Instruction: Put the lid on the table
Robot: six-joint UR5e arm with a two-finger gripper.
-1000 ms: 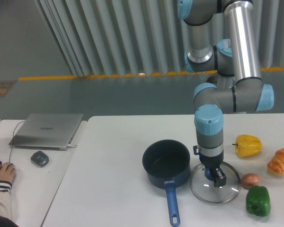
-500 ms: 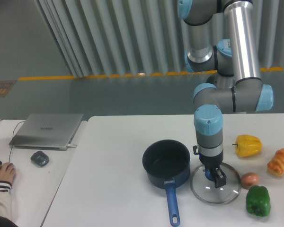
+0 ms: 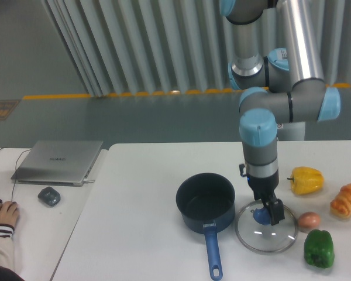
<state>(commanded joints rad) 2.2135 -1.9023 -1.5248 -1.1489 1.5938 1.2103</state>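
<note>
The lid [image 3: 264,236], clear glass with a metal rim and a blue knob [image 3: 260,217], lies flat on the white table [image 3: 134,234], just right of the dark blue pot. My gripper [image 3: 268,212] hangs straight down over the knob, well above it, and looks open with nothing held. One dark finger [image 3: 275,213] shows to the right of the knob; the other is mostly hidden behind the wrist.
The dark blue long-handled pot [image 3: 206,202] stands left of the lid. To the right lie a yellow pepper [image 3: 306,180], an onion [image 3: 309,222], a green pepper [image 3: 319,248] and a bread roll [image 3: 346,200]. A side desk holds a laptop [image 3: 58,161], a mouse [image 3: 49,196] and a person's hand [image 3: 2,214].
The gripper has risen a little farther above the knob while the lid stayed flat in the same spot on the table, so the lid was let go.
</note>
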